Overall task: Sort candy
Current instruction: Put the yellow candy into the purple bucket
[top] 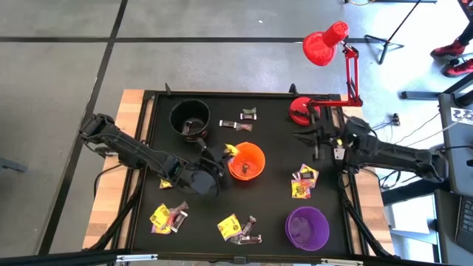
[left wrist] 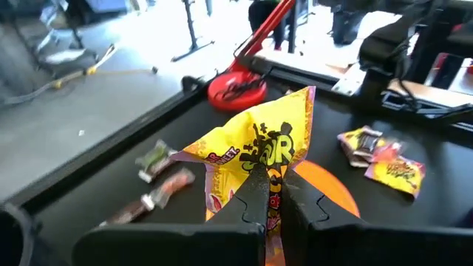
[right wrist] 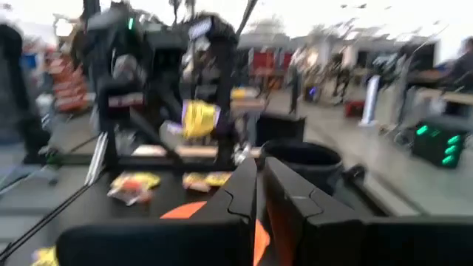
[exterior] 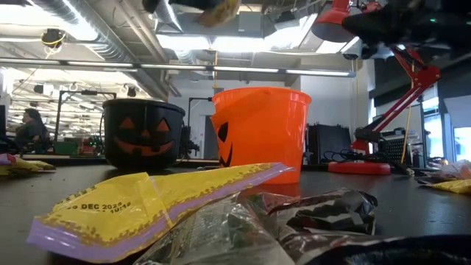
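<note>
My left gripper (top: 224, 157) is shut on a yellow candy packet (left wrist: 259, 144) with pink edges, held in the air just left of the orange cup (top: 247, 162). In the low view the packet (exterior: 221, 9) is high above the orange cup (exterior: 261, 132). My right gripper (top: 313, 137) hovers shut near the table's far right with nothing in it; its fingers (right wrist: 244, 188) point toward the cups. More candy lies in piles at the near left (top: 168, 216), near middle (top: 238, 229) and right (top: 303, 182). Two dark pieces (top: 244, 120) lie beside the black cup (top: 190, 117). My left gripper pinches the yellow packet's lower end (left wrist: 270, 179) between its two fingers. The fingers come from the table's left, slanting slightly down. The packet stands out past the fingertips, fanned wide and lifted clear of the table and the cup.
A purple cup (top: 307, 226) stands at the near right. A red desk lamp (top: 325, 44) rises from its base (top: 301, 111) at the far right corner. The black tray's raised rim (top: 148, 133) frames the work area. Bare tray shows between the purple cup and the orange cup.
</note>
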Robot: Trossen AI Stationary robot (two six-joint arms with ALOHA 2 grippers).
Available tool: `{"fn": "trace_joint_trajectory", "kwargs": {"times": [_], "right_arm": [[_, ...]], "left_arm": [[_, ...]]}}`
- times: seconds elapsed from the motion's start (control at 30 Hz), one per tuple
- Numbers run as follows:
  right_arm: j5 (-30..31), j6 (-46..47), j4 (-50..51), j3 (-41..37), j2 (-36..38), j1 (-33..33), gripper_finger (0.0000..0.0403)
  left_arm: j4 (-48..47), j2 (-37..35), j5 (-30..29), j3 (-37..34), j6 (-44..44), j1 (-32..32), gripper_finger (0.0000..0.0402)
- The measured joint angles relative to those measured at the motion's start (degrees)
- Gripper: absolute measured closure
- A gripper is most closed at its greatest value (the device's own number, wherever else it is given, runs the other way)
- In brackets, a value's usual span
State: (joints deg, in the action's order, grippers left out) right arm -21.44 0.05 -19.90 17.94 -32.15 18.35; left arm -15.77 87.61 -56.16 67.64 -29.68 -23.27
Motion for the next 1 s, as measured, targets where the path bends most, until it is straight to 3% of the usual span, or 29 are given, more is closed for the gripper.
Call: {"fn": "trace_joint_trajectory", "kwargs": {"times": [0.17,0.33,0.57,0.83,1.0], "right_arm": [[-7.69,-0.04,-6.62,5.23,-13.38,-1.24,0.0374],[-8.0,-1.78,-13.07,10.55,-24.79,-8.17,0.0374],[-1.63,-6.31,-13.06,19.5,-37.01,-16.52,0.0374],[3.29,-7.87,-13.1,25.92,-44.2,-19.63,0.0372],[4.58,-7.86,-13.01,27.44,-45.86,-19.5,0.0333]], "left_arm": [[2.73,0.0,0.29,0.0,4.13,0.0,0.0398],[2.7,0.05,-0.21,0.02,4.74,0.0,0.0398],[2.41,0.11,-1.62,0.02,4.96,0.0,0.0398],[2.33,0.13,-1.7,0.02,6.01,0.0,0.0398],[2.27,0.13,-1.7,0.02,6.02,0.0,0.0398]]}}
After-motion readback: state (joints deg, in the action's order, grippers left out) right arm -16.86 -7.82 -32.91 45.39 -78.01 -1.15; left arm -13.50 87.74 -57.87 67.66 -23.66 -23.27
